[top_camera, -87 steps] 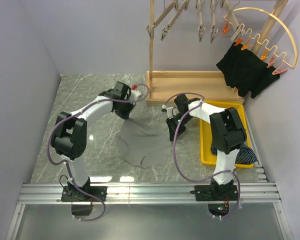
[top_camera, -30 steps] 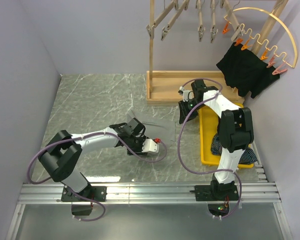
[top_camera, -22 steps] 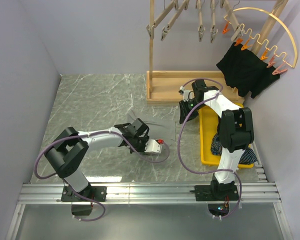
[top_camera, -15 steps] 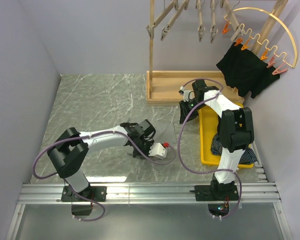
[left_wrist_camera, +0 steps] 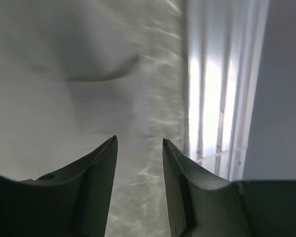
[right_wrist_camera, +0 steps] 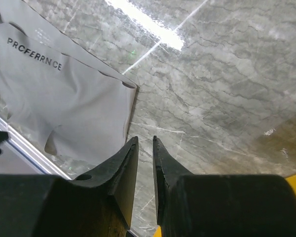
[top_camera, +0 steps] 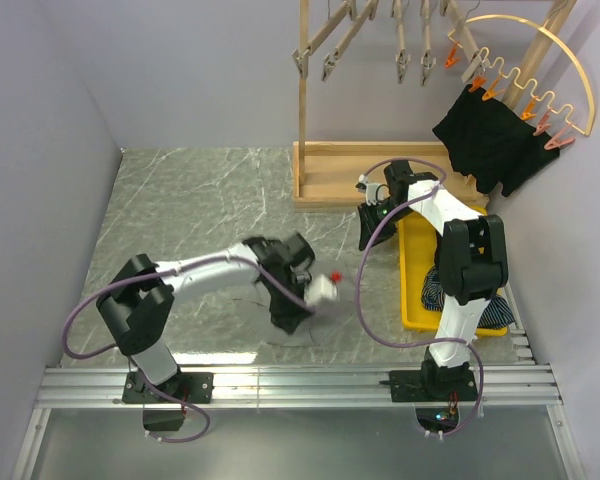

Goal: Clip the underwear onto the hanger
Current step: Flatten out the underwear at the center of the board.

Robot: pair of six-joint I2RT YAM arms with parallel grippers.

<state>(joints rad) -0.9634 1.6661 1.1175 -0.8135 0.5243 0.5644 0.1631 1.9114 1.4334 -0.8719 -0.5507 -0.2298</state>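
Reaching low over the table, well to the left of the yellow tray, the left fingers stand moderately apart with nothing between them. Their own camera, blurred, shows smooth pale cloth with a soft fold beneath and ahead of them; whether they touch it I cannot tell. That cloth is the grey underwear, lying flat on the table to the left of the tray, unclipped, with a line of dark lettering printed near one edge. The tray sits at the table's right side and holds a heap of dark blue striped fabric at its near end, partly hidden behind the right arm; its far end shows bare yellow. Just off the tray's far left corner the right fingers point down at bare marble, drawn in to a narrow slit and gripping nothing, with one corner of the grey underwear near them. Beyond the tray's far end stands a wooden rack on a broad base, its upright post carrying a row of wooden hangers with metal clips overhead. Above the tray's far right corner hangs the curved hanger, with orange clips along its wavy lower bar; a pair of black underwear is clipped there and hangs down toward the tray.
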